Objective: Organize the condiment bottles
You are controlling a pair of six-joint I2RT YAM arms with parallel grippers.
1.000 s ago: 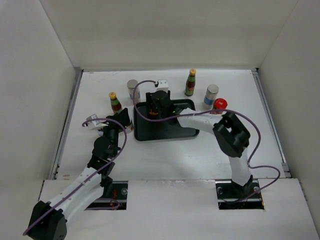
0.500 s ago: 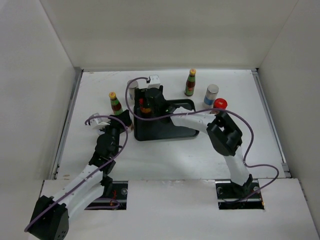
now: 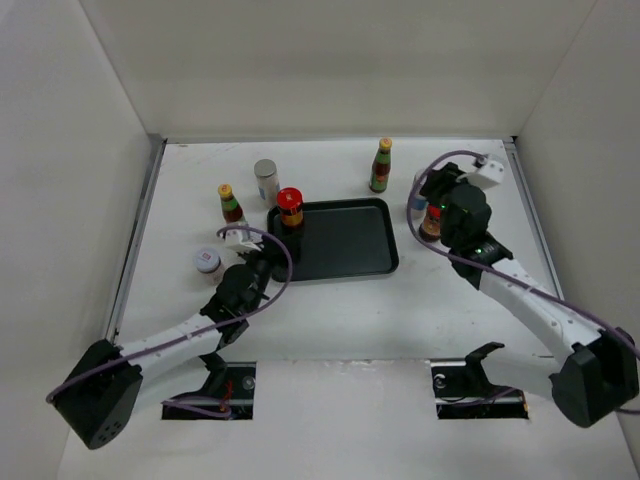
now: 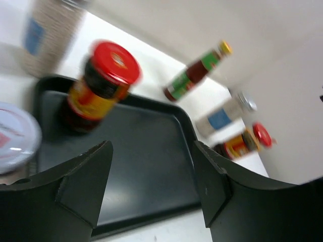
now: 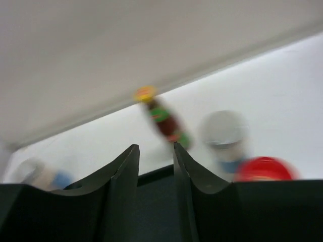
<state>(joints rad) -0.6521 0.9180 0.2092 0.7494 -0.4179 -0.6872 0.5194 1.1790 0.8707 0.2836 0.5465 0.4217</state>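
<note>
Top external: red-lidded jar (image 3: 290, 205) in far-left tray (image 3: 352, 252) corner; left gripper (image 4: 151, 151) gapes, right gripper (image 5: 156, 149) barely parted.

**Matt bench, sheeny tray, glossy lids**
The bench (image 3: 330, 310) is flat, matt white board. The tray (image 4: 146, 156) looks like smooth black plastic with a soft sheen. The red-lidded jar (image 4: 103, 85) has a glossy lid, and its dark body looks like glass under a paper-like label. The sauce bottle (image 4: 194, 73) looks glassy, with a yellow plastic cap. The shaker (image 4: 227, 113) has a silvery, metal-looking cap. The left claw (image 4: 151, 151) has matt black plastic fingers (image 4: 83, 191), and the left arm (image 3: 170, 340) wears a smooth white shell.
</note>
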